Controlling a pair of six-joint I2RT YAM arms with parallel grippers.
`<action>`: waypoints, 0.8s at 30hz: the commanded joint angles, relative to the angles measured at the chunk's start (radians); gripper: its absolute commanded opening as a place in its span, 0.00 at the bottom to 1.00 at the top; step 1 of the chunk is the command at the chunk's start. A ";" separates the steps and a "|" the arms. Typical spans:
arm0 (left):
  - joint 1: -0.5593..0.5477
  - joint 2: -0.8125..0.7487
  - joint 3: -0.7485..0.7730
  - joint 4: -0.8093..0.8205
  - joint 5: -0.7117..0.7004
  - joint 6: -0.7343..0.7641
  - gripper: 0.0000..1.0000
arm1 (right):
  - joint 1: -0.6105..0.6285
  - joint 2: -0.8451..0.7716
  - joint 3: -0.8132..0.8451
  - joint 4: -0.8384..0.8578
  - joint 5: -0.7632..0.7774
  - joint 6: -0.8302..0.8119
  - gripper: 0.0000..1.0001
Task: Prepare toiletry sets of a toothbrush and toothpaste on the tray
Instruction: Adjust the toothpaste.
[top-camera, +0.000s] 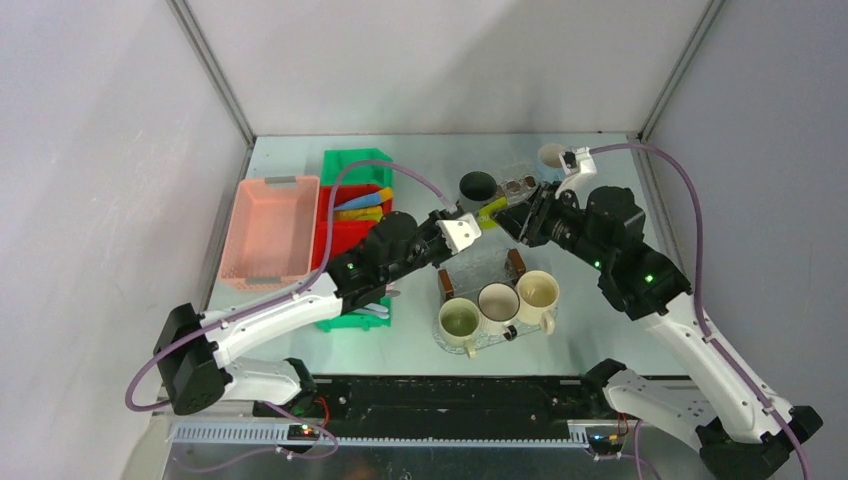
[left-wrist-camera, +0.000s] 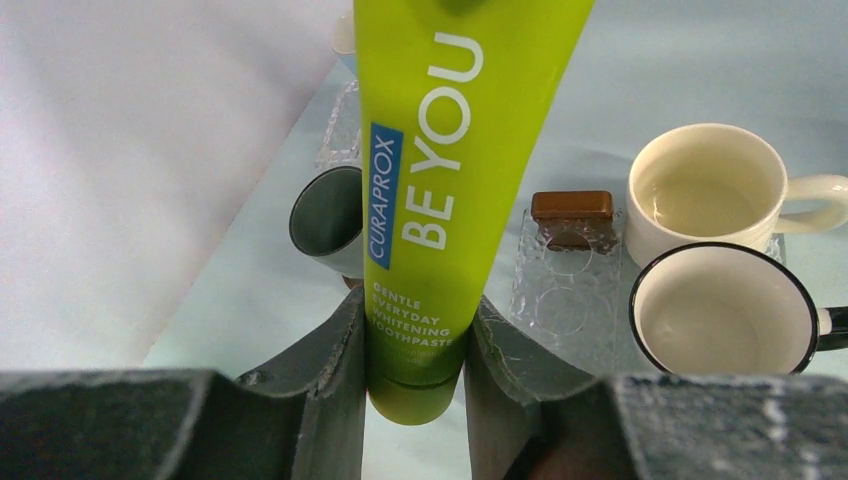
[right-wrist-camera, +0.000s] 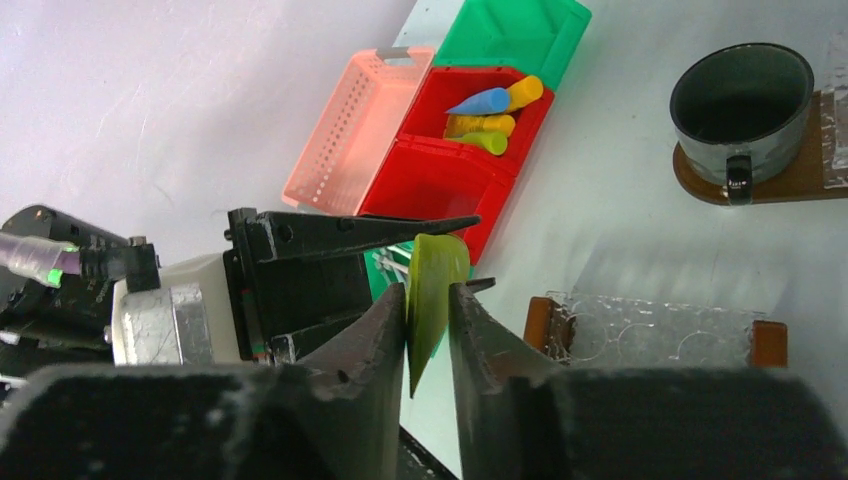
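Above the far end of the clear tray (top-camera: 478, 262), the two arms meet around one green toothpaste tube (left-wrist-camera: 450, 180). The left end effector (left-wrist-camera: 415, 350) pinches the tube at its cap end, one finger pressed to each side, and the printed body runs away from it. The right end effector (right-wrist-camera: 428, 320) is pressed onto the flat crimped end of the same tube, which shows edge-on between its fingers. The tube spans from one grip to the other, clear of the desk (top-camera: 590, 330) and over the tray's far end.

Three upright mugs crowd the tray's near end in a touching row: a cream mug (top-camera: 538, 290), a white mug with a dark rim (top-camera: 498, 302) and a third pale mug (top-camera: 459, 322). Whether the cream one stands fully on the tray or at its right edge cannot be told.

Beyond the tray's far end, a dark mug (right-wrist-camera: 742, 110) stands upright on a brown base. To the left of the tray, a red bin (right-wrist-camera: 440, 180) holds loose tubes (right-wrist-camera: 490, 112) in blue, yellow and green. A green bin (right-wrist-camera: 510, 30) adjoins it at its far end, and a pink basket (right-wrist-camera: 355, 125) lies farther left.
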 joint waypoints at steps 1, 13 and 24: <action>-0.009 -0.036 0.009 0.074 -0.017 -0.046 0.11 | 0.028 0.004 0.033 0.061 0.095 -0.038 0.16; -0.010 -0.141 -0.085 0.064 -0.181 -0.141 0.90 | 0.013 0.021 0.069 0.064 0.171 -0.164 0.00; 0.064 -0.370 -0.155 -0.169 -0.391 -0.333 1.00 | -0.053 0.224 0.276 -0.058 0.390 -0.287 0.00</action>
